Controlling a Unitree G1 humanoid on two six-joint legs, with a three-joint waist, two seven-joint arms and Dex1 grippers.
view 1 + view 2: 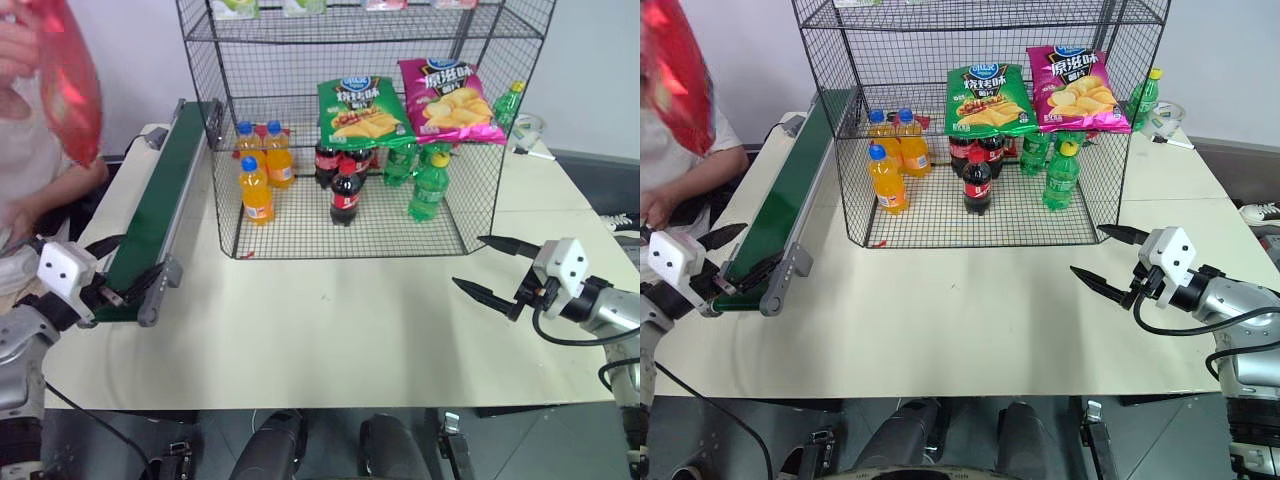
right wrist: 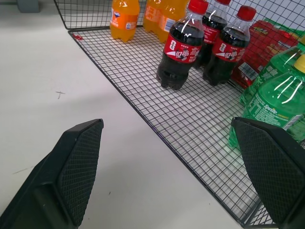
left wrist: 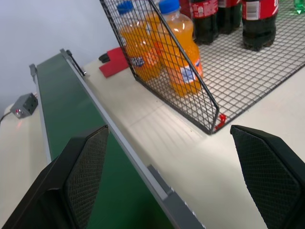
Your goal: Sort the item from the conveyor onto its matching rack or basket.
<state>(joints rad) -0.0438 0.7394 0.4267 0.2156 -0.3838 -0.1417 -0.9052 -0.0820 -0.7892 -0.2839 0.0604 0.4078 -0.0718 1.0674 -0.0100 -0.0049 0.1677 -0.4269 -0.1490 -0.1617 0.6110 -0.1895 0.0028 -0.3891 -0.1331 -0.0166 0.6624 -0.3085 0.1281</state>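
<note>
A person's hand at the far left holds a red bag up in the air, above and left of the conveyor; its print is blurred. The conveyor's dark green belt runs along the table's left side and carries nothing. The black wire rack stands at the back centre. My left gripper is open at the conveyor's near end, nothing between its fingers. My right gripper is open above the table, right of the rack's front corner, also holding nothing.
Inside the rack a green bag and a pink bag lie on a tier above orange bottles, cola bottles and green bottles. The person sits to the left of the conveyor. Bare table stretches between my grippers.
</note>
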